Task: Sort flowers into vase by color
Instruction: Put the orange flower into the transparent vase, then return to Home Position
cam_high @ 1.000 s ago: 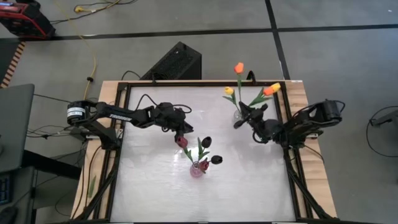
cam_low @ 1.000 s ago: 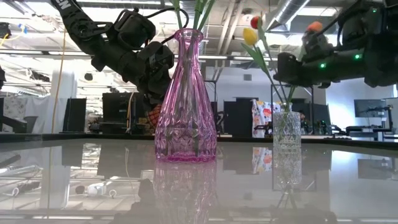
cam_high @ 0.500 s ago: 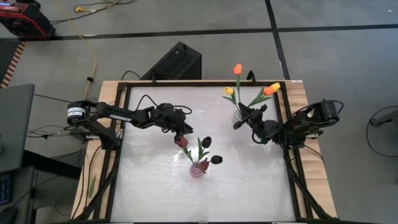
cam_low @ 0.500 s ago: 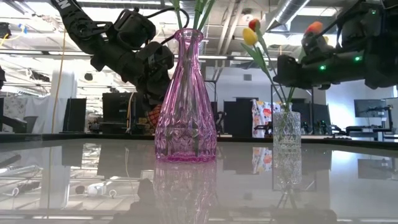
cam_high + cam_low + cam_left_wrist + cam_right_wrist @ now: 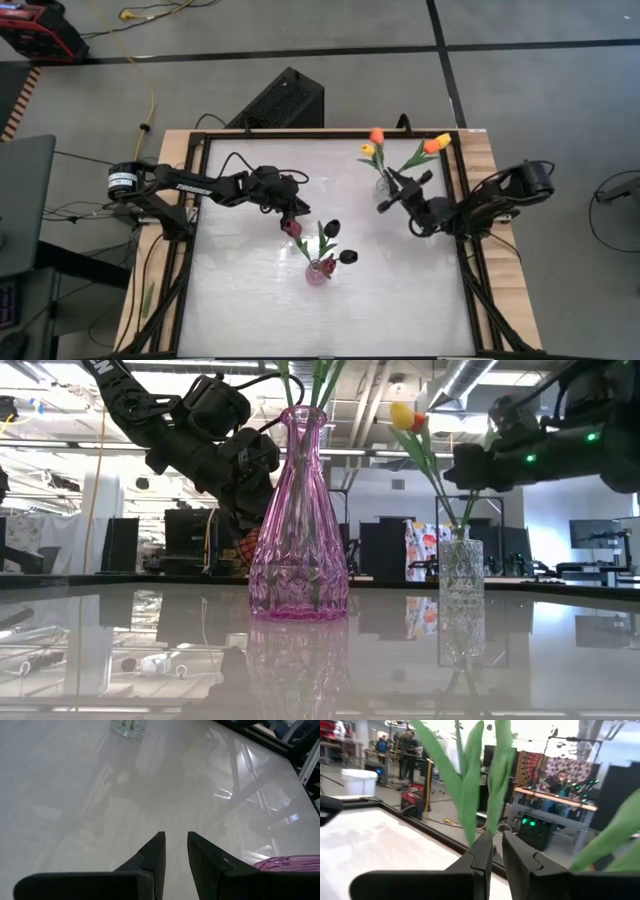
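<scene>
Just beyond the right gripper [image 5: 497, 845], green flower stems [image 5: 470, 785].

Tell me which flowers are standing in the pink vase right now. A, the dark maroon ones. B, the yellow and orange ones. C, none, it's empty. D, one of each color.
A: in the high view the pink vase holds only the dark maroon tulips, while the yellow and orange tulips stand in the clear vase near the right gripper.

Overhead, table-level, two wrist views.
</scene>
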{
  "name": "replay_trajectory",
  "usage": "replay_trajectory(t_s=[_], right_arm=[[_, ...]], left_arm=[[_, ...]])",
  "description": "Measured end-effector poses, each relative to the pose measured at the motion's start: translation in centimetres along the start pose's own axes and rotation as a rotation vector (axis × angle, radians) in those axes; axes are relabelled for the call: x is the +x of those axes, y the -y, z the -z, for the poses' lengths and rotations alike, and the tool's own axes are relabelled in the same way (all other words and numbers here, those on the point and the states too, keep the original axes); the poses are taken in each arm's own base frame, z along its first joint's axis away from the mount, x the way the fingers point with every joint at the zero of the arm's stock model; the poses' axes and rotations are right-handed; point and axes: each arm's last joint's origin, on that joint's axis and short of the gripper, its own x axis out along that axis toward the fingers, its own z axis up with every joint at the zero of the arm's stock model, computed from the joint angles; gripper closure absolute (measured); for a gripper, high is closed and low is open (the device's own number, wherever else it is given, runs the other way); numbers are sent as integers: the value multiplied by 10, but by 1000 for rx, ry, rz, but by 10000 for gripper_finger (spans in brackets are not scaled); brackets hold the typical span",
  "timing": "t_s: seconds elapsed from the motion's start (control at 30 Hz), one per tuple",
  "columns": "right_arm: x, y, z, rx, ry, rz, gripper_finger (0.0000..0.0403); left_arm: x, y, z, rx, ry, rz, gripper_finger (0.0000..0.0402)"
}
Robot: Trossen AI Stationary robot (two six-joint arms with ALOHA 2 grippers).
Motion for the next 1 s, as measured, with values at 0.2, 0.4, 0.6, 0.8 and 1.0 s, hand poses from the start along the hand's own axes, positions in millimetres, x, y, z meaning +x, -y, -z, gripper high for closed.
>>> replay_trajectory(t_s=[0.2,0.4,0.6,0.8,1.0], right_arm=[[-12,0,-11,-68,2,14,330],[-22,2,-24,-37,28,-10,330],[-38,-4,-38,7,51,-108,329],[-47,-33,-60,-31,16,-220,329],[-54,-62,-87,-82,-110,-426,329]], left_arm=[[0,0,0,0,0,0,334],[0,0,0,0,1,0,334],[0,0,0,-1,1,0,334],[0,0,0,-8,3,1,334],[-1,1,2,-49,-38,41,334]])
